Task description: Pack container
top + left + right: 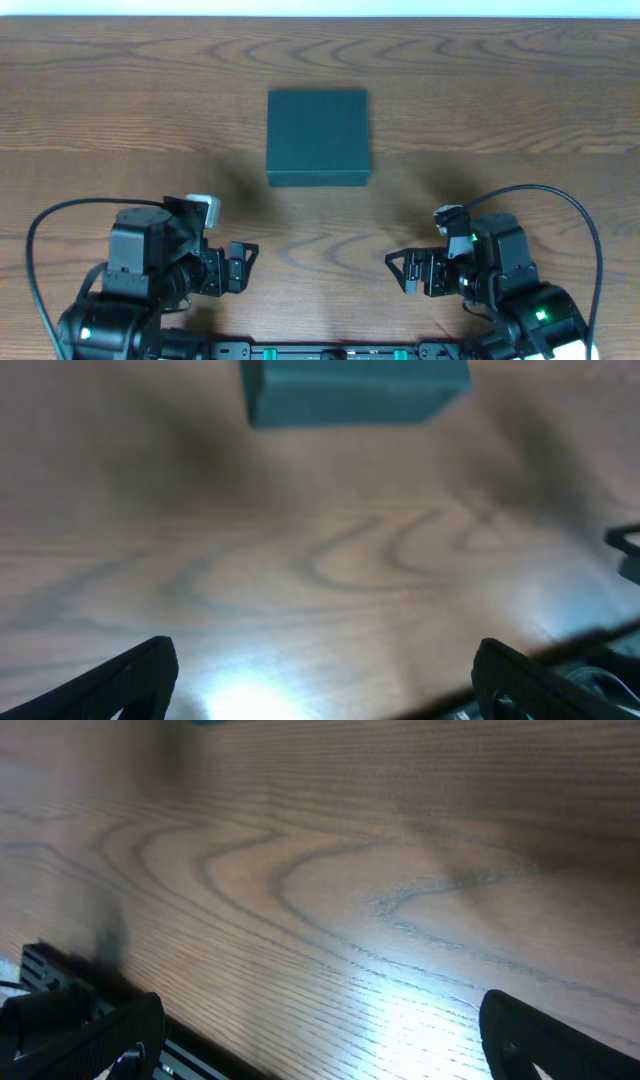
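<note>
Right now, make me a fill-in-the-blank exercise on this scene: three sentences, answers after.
1. The container sits on the wooden table with its lid ____.
2. The left gripper and the right gripper both have their jaws ____, holding nothing.
3. The container is touched by ____ gripper.
Missing words: closed; open; neither.
</note>
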